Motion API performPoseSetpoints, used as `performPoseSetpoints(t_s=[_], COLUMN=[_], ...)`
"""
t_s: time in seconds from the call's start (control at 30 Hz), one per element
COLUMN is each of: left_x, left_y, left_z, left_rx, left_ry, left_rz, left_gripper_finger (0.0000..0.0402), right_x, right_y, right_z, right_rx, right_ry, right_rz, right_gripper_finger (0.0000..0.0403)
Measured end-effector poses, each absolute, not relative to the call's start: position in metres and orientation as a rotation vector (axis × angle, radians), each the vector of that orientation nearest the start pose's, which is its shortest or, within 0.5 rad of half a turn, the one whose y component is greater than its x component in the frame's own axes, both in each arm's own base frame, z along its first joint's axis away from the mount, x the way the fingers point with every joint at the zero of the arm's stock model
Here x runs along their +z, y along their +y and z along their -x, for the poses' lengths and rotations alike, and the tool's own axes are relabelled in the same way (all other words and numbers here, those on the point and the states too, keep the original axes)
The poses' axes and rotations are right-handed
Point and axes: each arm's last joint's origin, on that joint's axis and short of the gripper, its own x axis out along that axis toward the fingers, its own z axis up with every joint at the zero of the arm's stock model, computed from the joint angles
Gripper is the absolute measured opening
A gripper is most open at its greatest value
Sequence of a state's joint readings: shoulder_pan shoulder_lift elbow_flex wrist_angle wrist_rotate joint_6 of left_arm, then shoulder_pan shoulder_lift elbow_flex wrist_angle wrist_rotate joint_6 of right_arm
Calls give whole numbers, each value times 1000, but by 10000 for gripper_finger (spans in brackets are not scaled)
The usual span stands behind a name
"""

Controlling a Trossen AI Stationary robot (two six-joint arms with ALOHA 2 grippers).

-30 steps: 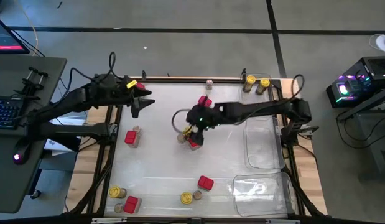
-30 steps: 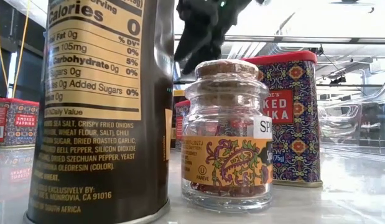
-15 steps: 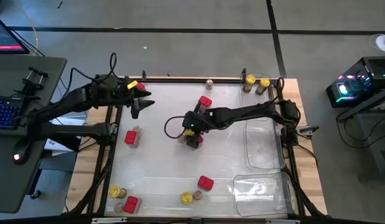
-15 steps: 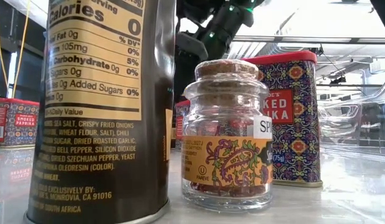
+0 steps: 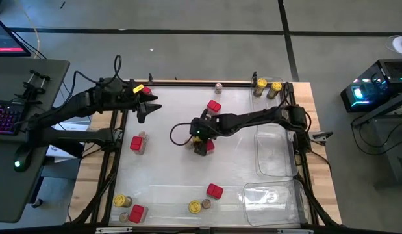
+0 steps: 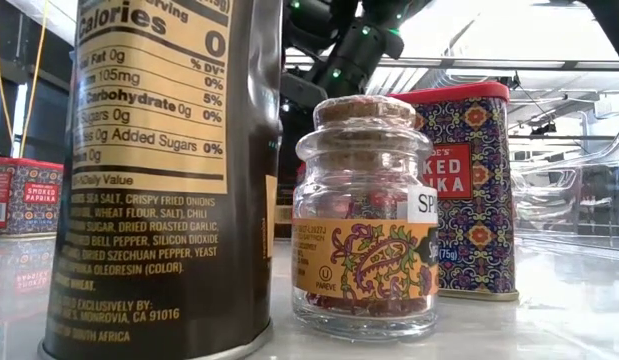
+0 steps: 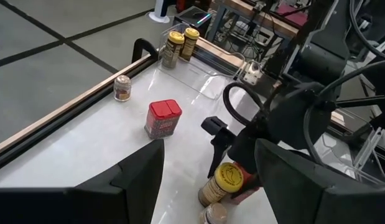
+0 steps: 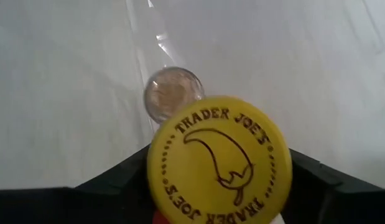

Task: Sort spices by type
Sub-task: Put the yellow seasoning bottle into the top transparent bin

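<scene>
We note the right pincer (image 5: 201, 138) down at mid-bench, directly over a tight cluster of three spices. In its own wrist view the yellow-lidded jar (image 8: 219, 160) stands upright straight below, its lid filling the space between the two dark fingers (image 8: 117, 180), which sit either side of the lid. The jaws look set around the jar, but we cannot tell whether they have actually clamped or still stand just off its sides. The left wrist view shows the same jar (image 7: 222, 183) under that pincer, with a red tin (image 7: 249, 184) touching or just beside it and a small cork-topped jar (image 7: 212, 213) close on the other side. The same small jar (image 8: 171, 93) sits just beyond the lid in the right wrist view. The relation that matters, in our judgement: the jar's long axis is vertical and lines up with the pincer's descent, so a straight lift should clear it, though the crowding neighbours could be dragged or tipped. The right arm is plainly the nearer one. The left pincer (image 5: 147, 106) hangs released and empty near the far left of the bench (image 5: 252, 195), well apart from the cluster. Other spices lie scattered toward the bench edges.
</scene>
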State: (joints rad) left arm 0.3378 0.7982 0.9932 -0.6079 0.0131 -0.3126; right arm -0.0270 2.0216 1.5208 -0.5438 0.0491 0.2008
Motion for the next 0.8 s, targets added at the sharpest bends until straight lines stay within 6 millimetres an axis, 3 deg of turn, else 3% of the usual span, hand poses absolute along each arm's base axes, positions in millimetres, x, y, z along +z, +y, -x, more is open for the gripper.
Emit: performPoseSetpoints(t_s=[0.1, 0.23, 0.47, 0.63, 0.8], left_x=[360, 360, 360, 360, 360], left_y=[50, 50, 50, 50, 50], left_z=[-145, -145, -144, -145, -144], left_rx=[383, 383, 386, 386, 384], left_ry=[356, 356, 356, 357, 358], left_rz=[378, 377, 377, 377, 369], left_gripper_finger=[239, 239, 239, 239, 239], right_x=[195, 207, 276, 313, 311], right_y=[-19, -27, -48, -67, -82], right_z=[-425, -423, -408, -365, -293], right_rx=[-188, -196, -317, -488, -714], right_ry=[1034, 1031, 989, 1000, 1055], right_rz=[-176, -142, -53, -45, -138], right_gripper_finger=[212, 211, 211, 211, 211])
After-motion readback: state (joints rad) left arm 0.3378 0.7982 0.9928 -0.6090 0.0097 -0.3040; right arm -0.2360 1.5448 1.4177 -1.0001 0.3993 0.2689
